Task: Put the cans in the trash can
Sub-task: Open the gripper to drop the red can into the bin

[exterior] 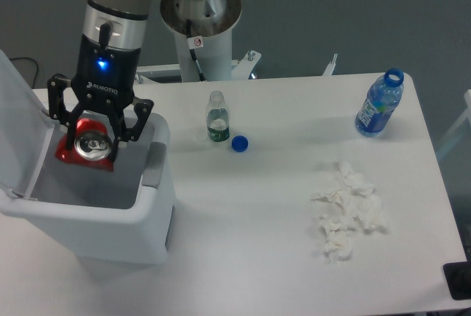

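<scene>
Over the open mouth of the white trash can [151,213], at the left edge of the table [257,257]: gripper [93,144], fingers closed around the crushed red can [87,148], silver top and pull tab facing up. Can held inside the bin's opening, between the raised flip lid on the far left and the grey handle tab on the right wall. Right of the bin, a small uncapped clear bottle [216,117] upright, a blue cap [239,143] just beside it. Far right, a capped blue-labelled bottle [379,104]. Nearer, crumpled white tissues [347,211].
</scene>
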Controlling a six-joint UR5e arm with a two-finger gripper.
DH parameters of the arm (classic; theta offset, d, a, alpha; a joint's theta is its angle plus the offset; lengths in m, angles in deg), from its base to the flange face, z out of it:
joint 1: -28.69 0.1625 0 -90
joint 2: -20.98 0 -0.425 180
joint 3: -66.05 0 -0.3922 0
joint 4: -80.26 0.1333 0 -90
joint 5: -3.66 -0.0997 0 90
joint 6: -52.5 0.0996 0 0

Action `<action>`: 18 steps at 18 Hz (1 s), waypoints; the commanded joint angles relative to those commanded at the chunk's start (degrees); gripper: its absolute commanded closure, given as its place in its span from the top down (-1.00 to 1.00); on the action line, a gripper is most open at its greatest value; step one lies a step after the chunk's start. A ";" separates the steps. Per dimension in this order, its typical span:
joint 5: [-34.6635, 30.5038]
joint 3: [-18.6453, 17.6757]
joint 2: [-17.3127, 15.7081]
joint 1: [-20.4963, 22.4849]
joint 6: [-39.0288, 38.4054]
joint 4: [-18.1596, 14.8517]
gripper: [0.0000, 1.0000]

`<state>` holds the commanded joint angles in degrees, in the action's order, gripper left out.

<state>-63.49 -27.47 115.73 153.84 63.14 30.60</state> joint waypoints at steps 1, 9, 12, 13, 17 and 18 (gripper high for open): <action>0.00 0.00 0.00 0.00 0.00 0.00 0.44; -0.09 1.41 0.35 0.17 6.74 -0.09 1.00; -3.93 1.41 0.18 1.14 12.82 -0.09 1.00; -6.30 1.41 -0.09 1.58 14.57 -0.17 1.00; -13.87 1.58 -0.18 2.02 17.13 -0.53 1.00; -15.37 1.58 -0.09 2.11 18.53 -0.53 1.00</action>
<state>-78.85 -25.88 115.64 155.95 81.67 30.08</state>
